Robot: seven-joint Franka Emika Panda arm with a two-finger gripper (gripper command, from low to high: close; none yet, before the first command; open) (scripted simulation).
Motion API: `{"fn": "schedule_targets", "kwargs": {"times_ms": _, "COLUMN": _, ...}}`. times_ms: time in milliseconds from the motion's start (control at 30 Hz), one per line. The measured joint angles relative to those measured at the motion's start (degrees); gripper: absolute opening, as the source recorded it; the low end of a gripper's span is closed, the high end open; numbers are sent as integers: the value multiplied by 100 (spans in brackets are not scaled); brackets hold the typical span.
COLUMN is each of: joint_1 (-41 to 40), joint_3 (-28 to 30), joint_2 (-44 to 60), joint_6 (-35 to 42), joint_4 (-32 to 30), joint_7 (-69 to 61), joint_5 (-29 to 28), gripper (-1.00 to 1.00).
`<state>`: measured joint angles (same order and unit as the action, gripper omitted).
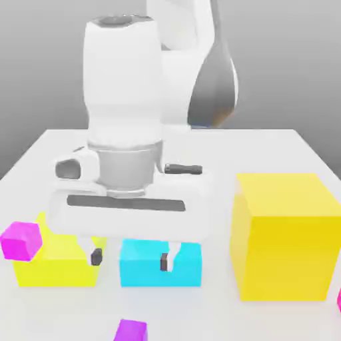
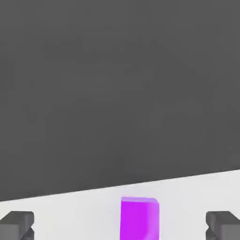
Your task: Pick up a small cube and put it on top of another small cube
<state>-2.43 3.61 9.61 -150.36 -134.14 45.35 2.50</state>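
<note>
**Ana:** Gripper (image 1: pixel 130 258) is hanging low over the white table (image 1: pixel 280 150) with its jaws spread wide and nothing between them. In the hand view the two dark fingertips (image 2: pixel 17 224) are sitting far apart at the picture's edges.

**Ben:** And the small cube (image 2: pixel 139 219)?

**Ana:** It is lying on the table between those fingertips in the hand view, touching neither. In the exterior view it is peeking in at the bottom edge, nearer the camera than the gripper and apart from the other blocks.

**Ben:** How are you expecting it to handle?

**Ana:** I am judging it light and rigid, so it should not deform under a squeeze. It is looking glossy, so it may be slippery, and being so tiny it could tip or skate away if one finger arrives first. I would be taking it across two opposite flat sides, centred, pads square to the faces.

**Ben:** What is surrounding it?

**Ana:** Behind the gripper a cyan block (image 1: pixel 160 265) is sitting. A yellow block (image 1: pixel 56 263) with a magenta cube (image 1: pixel 22 240) by its corner is lying toward the exterior view's left, and a big yellow block (image 1: pixel 286 236) is standing toward its right.
</note>
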Motion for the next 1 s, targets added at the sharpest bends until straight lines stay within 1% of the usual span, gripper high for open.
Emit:
{"fn": "schedule_targets", "kwargs": {"times_ms": 133, "joint_1": -58, "joint_3": 22, "joint_2": 831, "joint_6": -301, "joint_4": -24, "joint_7": -11, "joint_5": 38, "gripper": 0}}
{"fn": "schedule_targets", "kwargs": {"times_ms": 267, "joint_1": -137, "joint_3": -59, "joint_2": 1661, "joint_6": -882, "joint_4": 118, "joint_7": -73, "joint_5": 124, "gripper": 0}}
{"fn": "schedule_targets", "kwargs": {"times_ms": 300, "joint_1": -155, "joint_3": -81, "joint_2": 1832, "joint_6": -1014, "joint_4": 154, "joint_7": -86, "joint_5": 143, "gripper": -100}}
{"fn": "schedule_targets", "kwargs": {"times_ms": 533, "joint_1": -161, "joint_3": -86, "joint_2": 1858, "joint_6": -1031, "joint_4": 159, "joint_7": -79, "joint_5": 137, "gripper": -100}}
{"fn": "schedule_targets", "kwargs": {"times_ms": 667, "joint_1": -120, "joint_3": -25, "joint_2": 1165, "joint_6": -492, "joint_4": 7, "joint_7": -9, "joint_5": 41, "gripper": -100}}
{"fn": "schedule_targets", "kwargs": {"times_ms": 900, "joint_1": -379, "joint_3": 432, "joint_2": -276, "joint_6": 115, "joint_4": -826, "joint_7": 457, "joint_5": -139, "gripper": -100}}
{"fn": "schedule_targets", "kwargs": {"times_ms": 1000, "joint_1": -719, "joint_3": 581, "joint_2": -903, "joint_6": 335, "joint_4": -1225, "joint_7": 747, "joint_5": -309, "gripper": -100}}
